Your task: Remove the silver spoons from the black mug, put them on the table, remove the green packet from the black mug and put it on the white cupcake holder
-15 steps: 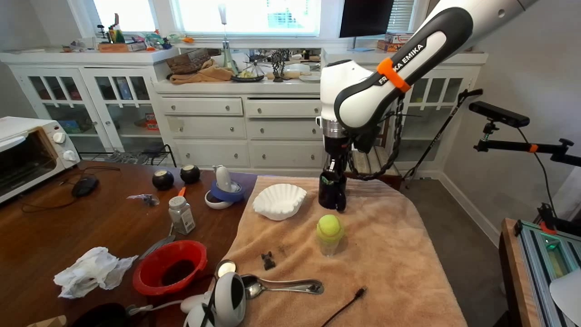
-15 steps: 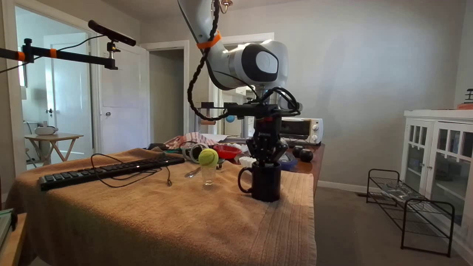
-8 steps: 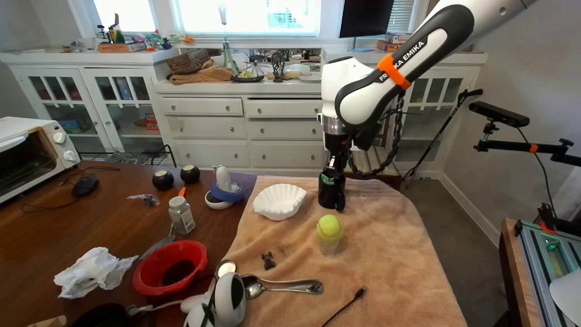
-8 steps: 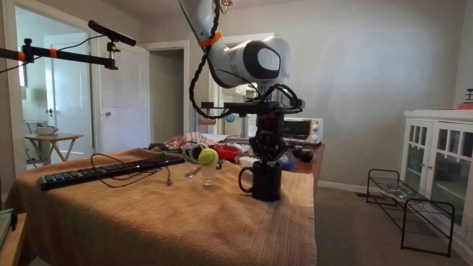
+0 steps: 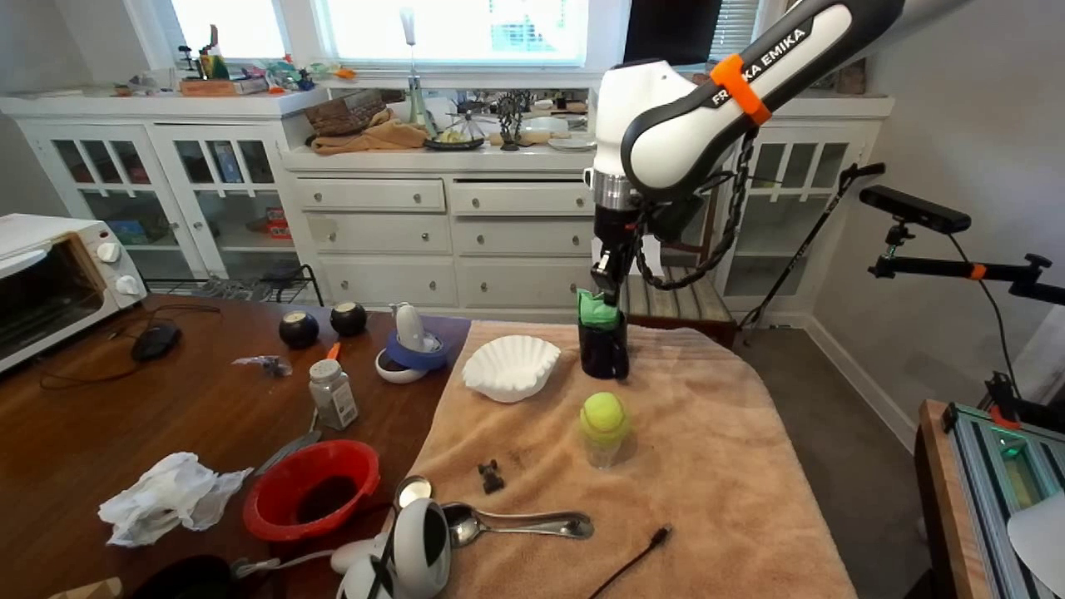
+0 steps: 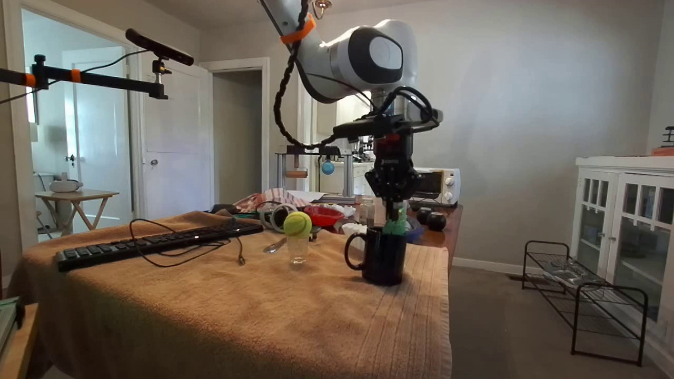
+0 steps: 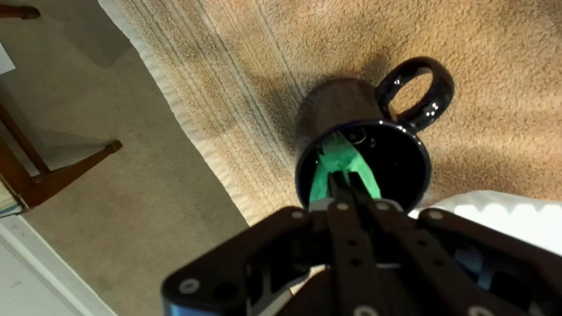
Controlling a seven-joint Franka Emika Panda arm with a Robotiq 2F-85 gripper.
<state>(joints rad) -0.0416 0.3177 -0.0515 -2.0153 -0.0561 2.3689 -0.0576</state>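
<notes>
Fingers clench the green packet in the wrist view, its lower end inside the black mug. In an exterior view only the packet's top has risen above the mug; silver spoons lie on the towel, so the white cupcake holder seems next. In an exterior view the handle has shifted slightly; snagging is possible.

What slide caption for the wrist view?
Fingers pinching the green packet, its lower end inside the black mug; white cupcake holder at lower right.
</notes>
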